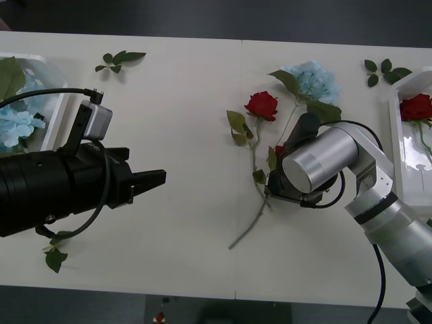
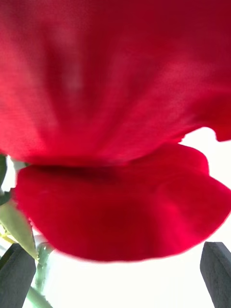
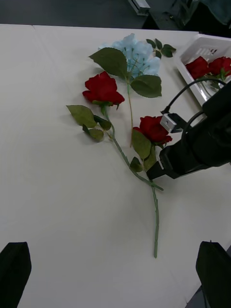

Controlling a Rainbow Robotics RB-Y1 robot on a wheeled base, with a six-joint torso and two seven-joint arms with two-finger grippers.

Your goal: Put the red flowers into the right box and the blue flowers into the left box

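Two red flowers lie mid-table. One rose (image 1: 262, 105) (image 3: 102, 89) lies free, its long stem running toward the front edge. My right gripper (image 2: 115, 272) is open right at the bloom of the second rose (image 3: 153, 129) (image 2: 115, 144), whose stem passes by one finger (image 2: 17, 274). A blue flower (image 1: 314, 79) (image 3: 134, 50) lies just behind them. The right box (image 1: 398, 145) (image 3: 185, 72) holds red roses (image 1: 416, 106). In the left box (image 1: 59, 108) are blue flowers (image 1: 15, 125). My left gripper (image 1: 152, 181) hovers open over the table's left half, holding nothing.
Loose green leaf sprigs lie at the back left (image 1: 120, 59), at the back right (image 1: 385, 69) and near the front left edge (image 1: 54, 256). Bare tabletop separates the two arms.
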